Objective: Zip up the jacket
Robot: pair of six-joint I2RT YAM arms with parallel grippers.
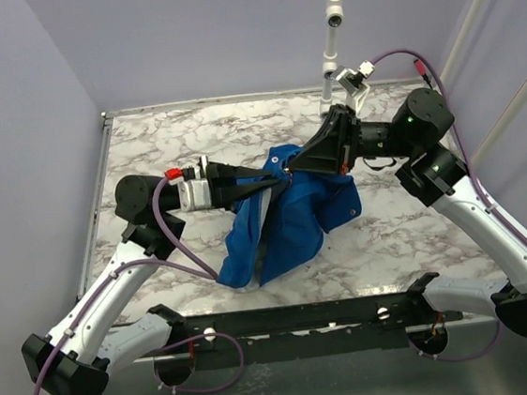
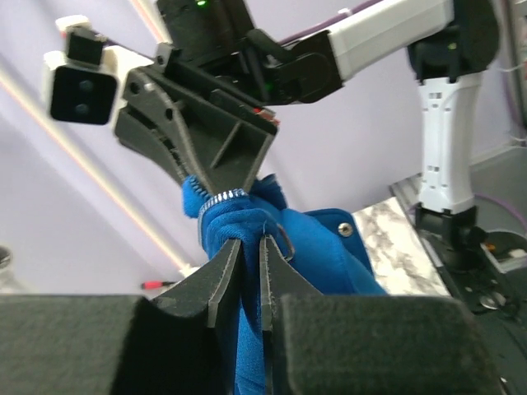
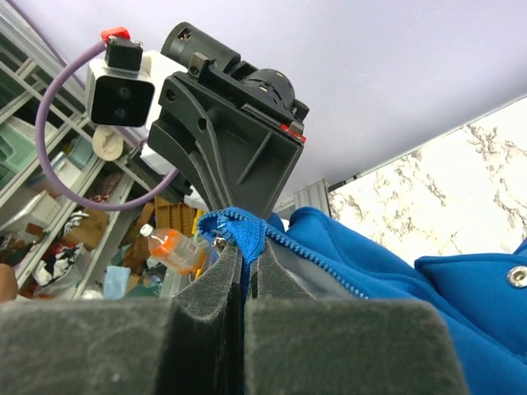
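A: Left side first. The left gripper [image 1: 274, 184] had its fingers [image 2: 224, 284] nearly together, with blue cloth pinched between them by the top of the zipper [image 3: 317, 263]. What did the step call for?

B: I judged it to be the last of the pull. The jacket [image 1: 290, 223] hung bunched between the two arms, its upper part lifted and its lower part lying on the table [image 1: 191, 139]. Best to hold the cloth taut along the line of teeth, pull straight rather than sideways, and mind the pale lining near the slider.

A: And the right?

B: The right gripper [image 1: 291, 168] was closed, pads [image 3: 206, 288] clamped on the jacket's zipper edge, right against the other gripper's tips. The risk was one side slipping and the cloth going slack.

A: Any writing?

B: None readable. There was no brand on the jacket or its snap [image 3: 517, 276], and a bottle [image 3: 174, 247] behind had a label too blurred to read
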